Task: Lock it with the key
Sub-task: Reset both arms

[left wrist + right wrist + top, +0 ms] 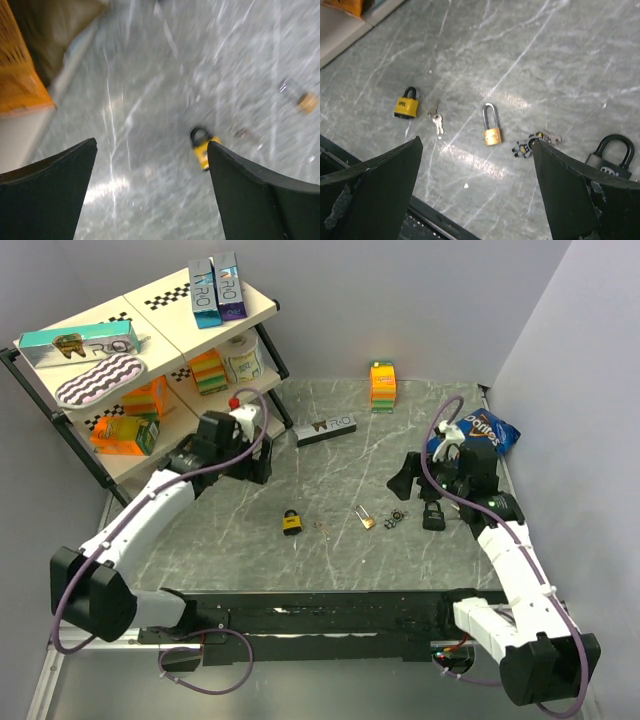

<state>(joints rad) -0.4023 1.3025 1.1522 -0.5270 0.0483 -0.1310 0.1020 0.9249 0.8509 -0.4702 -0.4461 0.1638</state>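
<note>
Left tool (151, 145): jaws spread wide, nothing between them, above the counter (340, 475) toward its left edge, near the shelf (60, 465). Right tool (477, 142): also spread, empty, over the right side. Lock (406, 104), yellow body with a dark shackle, lies flat mid-counter, slightly toward the near edge, with small silvery keys (436, 120) just beside it. Brass padlock (491, 127) with a long shackle lies right of those. Key bunch (527, 147) is further right, near the black padlock (612, 160). Neither tool touches anything.
</note>
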